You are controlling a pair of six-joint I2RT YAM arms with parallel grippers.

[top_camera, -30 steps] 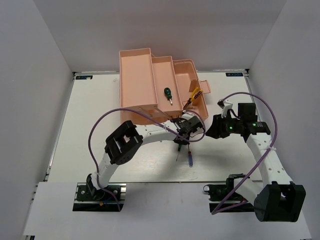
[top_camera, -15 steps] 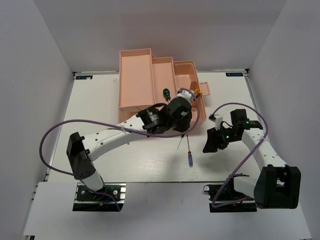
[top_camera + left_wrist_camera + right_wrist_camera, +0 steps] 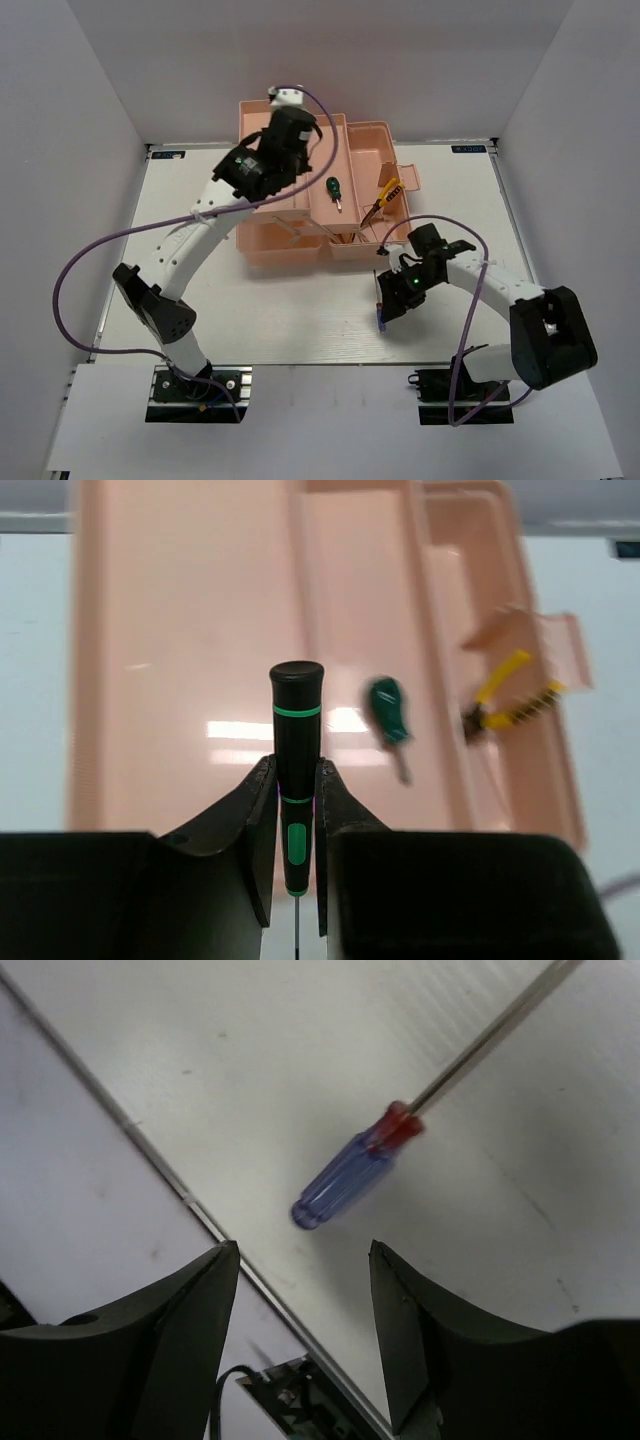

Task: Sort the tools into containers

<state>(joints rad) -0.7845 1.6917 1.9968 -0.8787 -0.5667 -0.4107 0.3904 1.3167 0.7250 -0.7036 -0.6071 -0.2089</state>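
Note:
My left gripper [image 3: 296, 810] is shut on the thin dark-green screwdriver [image 3: 296, 730] and holds it above the big left tray of the salmon-pink toolbox [image 3: 180, 630]. In the top view this gripper [image 3: 275, 138] hangs over the toolbox [image 3: 270, 104]. A stubby green screwdriver [image 3: 335, 187] lies in the middle tier and also shows in the left wrist view [image 3: 388, 710]. The yellow-handled pliers [image 3: 388, 193] lie in the right tier. My right gripper [image 3: 305, 1260] is open just over the blue-handled screwdriver [image 3: 345, 1175], which lies on the table. The orange-tipped screwdriver is out of view.
The white table [image 3: 250, 320] has a raised metal rail along its near edge [image 3: 180, 1190]. The toolbox's small side flap [image 3: 408, 175] sticks out at the right. White walls close in the table on three sides.
My left arm has carried the dark-green screwdriver from the table in front of the toolbox up over its left tray. My right gripper has moved left and down over the blue screwdriver.

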